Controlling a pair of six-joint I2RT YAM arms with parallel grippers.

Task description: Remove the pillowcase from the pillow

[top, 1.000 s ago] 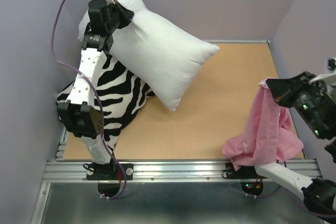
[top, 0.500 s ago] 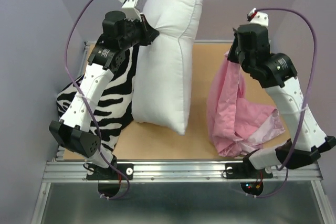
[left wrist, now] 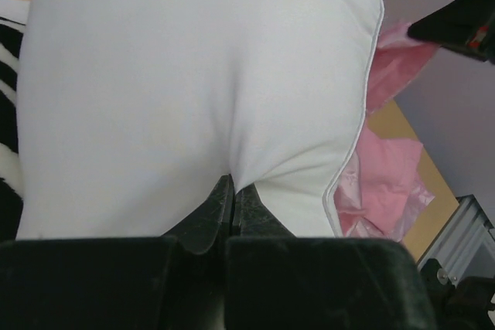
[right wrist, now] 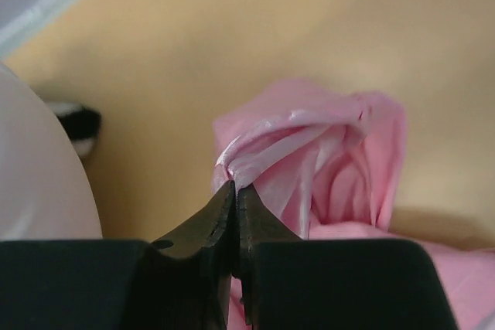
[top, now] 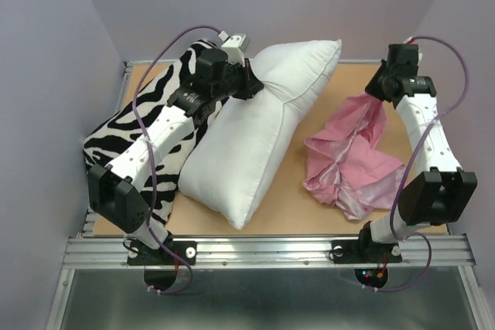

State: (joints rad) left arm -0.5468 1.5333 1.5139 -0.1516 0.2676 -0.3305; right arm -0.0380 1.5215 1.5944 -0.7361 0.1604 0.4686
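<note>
The plain white pillow (top: 255, 141) slants bare across the middle of the table, leaning on the zebra pillow. My left gripper (top: 249, 86) is shut on a pinch of its fabric near the far end; in the left wrist view the pillow (left wrist: 193, 75) fills the frame above the gripper (left wrist: 233, 188). The pink satin pillowcase (top: 352, 160) lies crumpled on the table at the right, fully off the pillow. My right gripper (top: 377, 92) is shut on its far corner; the right wrist view shows the gripper (right wrist: 234, 185) pinching the pillowcase (right wrist: 325, 152).
A black-and-white zebra-striped pillow (top: 151, 125) lies along the left side under my left arm. Purple walls close in on the left, back and right. The metal rail (top: 263, 249) runs along the near edge. Bare table (top: 309, 210) shows between pillow and pillowcase.
Both arms have lowered their loads. The pillow went from hanging upright to slanting over the table, its far end still held up by my left gripper. The pillowcase came down from hanging into a crumpled heap at the right.
</note>
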